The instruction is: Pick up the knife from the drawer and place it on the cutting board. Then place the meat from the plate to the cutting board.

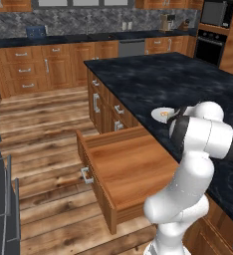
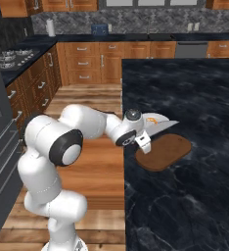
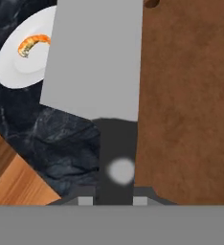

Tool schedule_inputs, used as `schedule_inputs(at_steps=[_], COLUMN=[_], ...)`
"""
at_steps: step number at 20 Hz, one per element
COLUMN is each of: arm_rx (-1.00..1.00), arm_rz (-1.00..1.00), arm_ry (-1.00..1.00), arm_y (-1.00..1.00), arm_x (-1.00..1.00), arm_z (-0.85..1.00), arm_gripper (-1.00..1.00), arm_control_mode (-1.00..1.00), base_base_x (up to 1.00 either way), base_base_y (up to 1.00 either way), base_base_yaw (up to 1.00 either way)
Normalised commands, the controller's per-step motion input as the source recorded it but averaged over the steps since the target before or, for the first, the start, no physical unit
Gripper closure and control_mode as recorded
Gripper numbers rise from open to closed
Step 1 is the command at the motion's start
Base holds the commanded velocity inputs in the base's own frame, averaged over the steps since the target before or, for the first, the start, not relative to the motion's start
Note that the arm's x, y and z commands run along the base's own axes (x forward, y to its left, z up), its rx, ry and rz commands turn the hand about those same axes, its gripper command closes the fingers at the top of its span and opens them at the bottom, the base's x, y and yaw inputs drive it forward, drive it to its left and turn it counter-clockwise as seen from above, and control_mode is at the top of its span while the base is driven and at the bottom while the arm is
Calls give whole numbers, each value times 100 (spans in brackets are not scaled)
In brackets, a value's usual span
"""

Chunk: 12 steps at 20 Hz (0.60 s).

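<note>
My gripper (image 2: pixel 144 140) is shut on the knife (image 2: pixel 161 128) by its black handle (image 3: pixel 115 153). The broad grey blade (image 3: pixel 92 57) points forward above the island counter. It hangs over the far left edge of the dark brown oval cutting board (image 2: pixel 165 153), partly covering the white plate (image 3: pixel 16 67). The small orange curled meat (image 3: pixel 32 44) lies on that plate (image 1: pixel 158 113), just beyond the board (image 3: pixel 185 105). The wide wooden drawer (image 1: pixel 128 167) stands pulled out below the counter edge, its inside bare.
The dark marble island counter (image 2: pixel 194 88) stretches to the right and far side. My white arm (image 1: pixel 198 144) blocks the board in the left base view. Wood floor and cabinets (image 1: pixel 39 64) lie to the left, and a stove (image 2: pixel 9 56) stands at far left.
</note>
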Motion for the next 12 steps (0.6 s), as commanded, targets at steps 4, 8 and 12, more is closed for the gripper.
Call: schedule_inputs(at_steps=[4, 8, 12], arm_rx=[0, -4, -6], arm_rz=[0, 0, 0], arm_ry=[7, 3, 4], arm_y=[-40, -11, -39], arm_x=[24, 5, 0], arm_z=[-1, -14, -29], arm_gripper=[100, 100, 100], arm_control_mode=[-100, -100, -100], base_base_x=[0, 0, 0], base_base_y=[0, 0, 0], base_base_yaw=[0, 0, 0])
